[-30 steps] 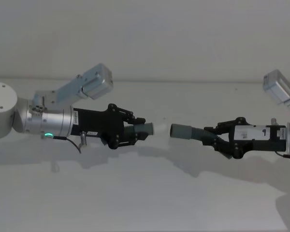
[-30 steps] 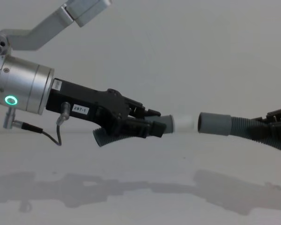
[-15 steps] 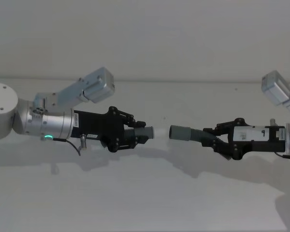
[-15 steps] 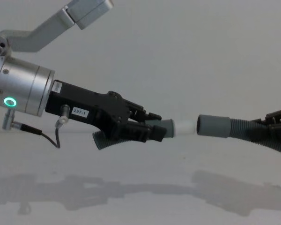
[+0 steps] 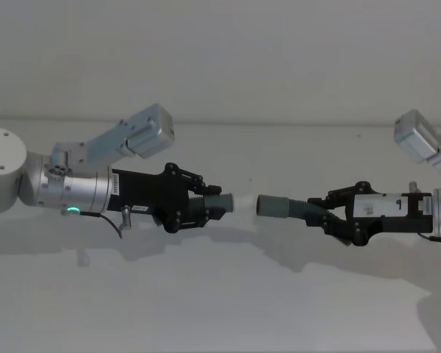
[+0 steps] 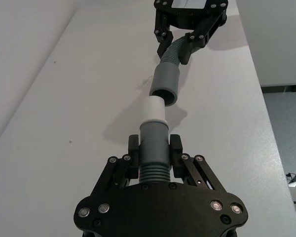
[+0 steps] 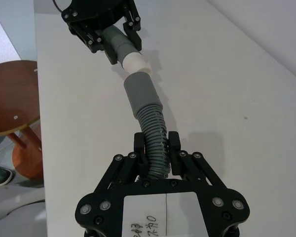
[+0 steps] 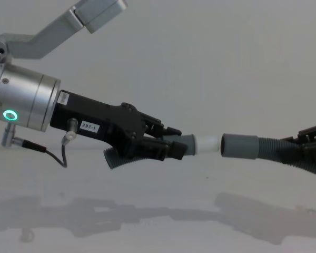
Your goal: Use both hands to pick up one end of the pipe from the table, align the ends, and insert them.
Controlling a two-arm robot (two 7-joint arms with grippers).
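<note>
At centre left of the head view we see the left gripper [image 5: 206,207], its fingers [image 6: 132,152] clamped on the shorter pipe piece [image 6: 153,148] just behind its narrow cuff. At centre right the right gripper [image 5: 331,215] has its fingers [image 7: 139,143] closed around the ribbed body of the longer pipe piece [image 7: 150,126]. Both pieces hang above the table [image 5: 228,294], end to end. In the chest view the whitish tip [image 8: 206,143] sits just beside the wide grey collar [image 8: 240,146], nearly in line with it; we cannot tell whether they touch. A brown stool [image 7: 12,106] stands beside the table at the left edge of the right wrist view.
</note>
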